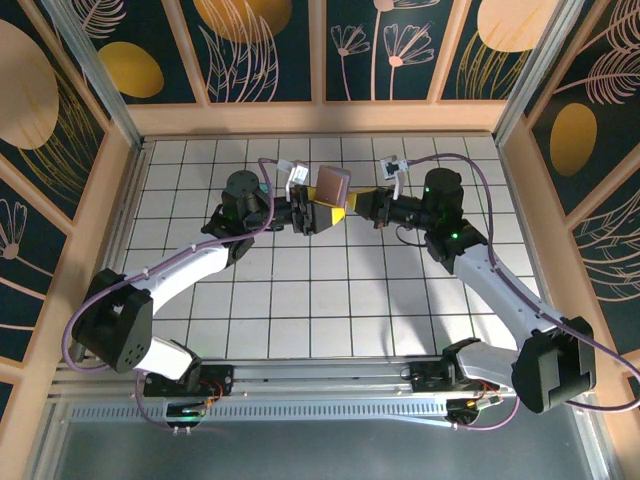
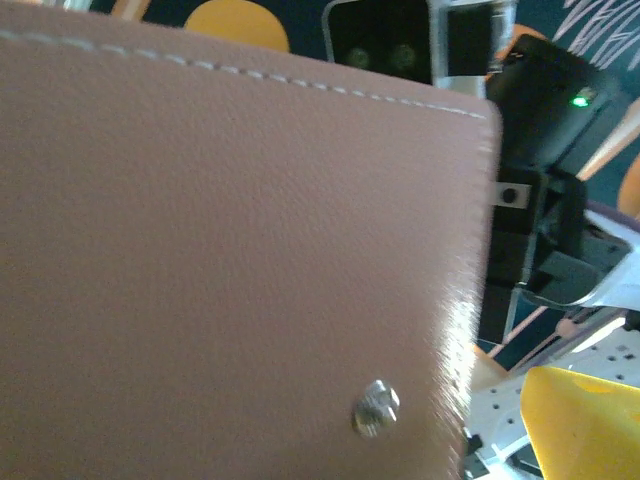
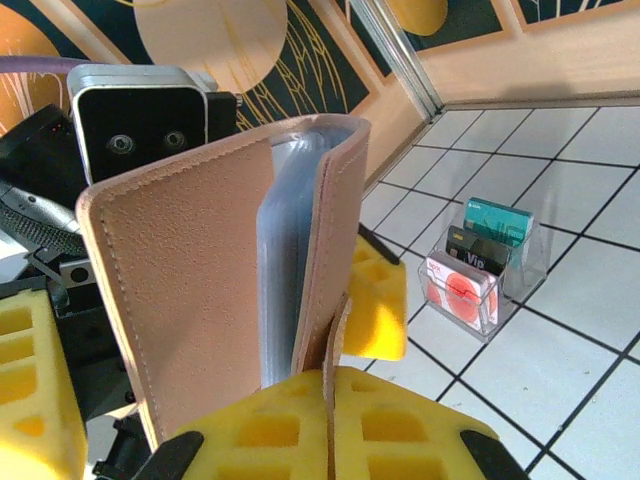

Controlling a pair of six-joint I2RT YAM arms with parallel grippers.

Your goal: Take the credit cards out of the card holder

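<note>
The card holder (image 1: 332,185) is up in the air between both arms, standing on edge and slightly open like a book. Its pinkish-brown cover (image 3: 190,300) hides grey-blue sleeves. My right gripper (image 3: 335,385) is shut on the holder's thin strap at its lower edge. My left gripper (image 1: 322,210) is open; its yellow fingers (image 3: 385,315) stand either side of the holder without pinching it. The left wrist view shows the cover (image 2: 230,250) close up, with a metal snap (image 2: 376,408). Credit cards, one teal (image 3: 498,222) and one white with red (image 3: 460,290), stand in a clear rack.
The clear rack (image 3: 520,275) sits on the white tiled floor (image 1: 330,300) beyond the holder and also holds a black card (image 3: 478,252). Wooden walls (image 1: 320,117) close off the back and sides. Both arms reach in from the near edge and meet mid-table.
</note>
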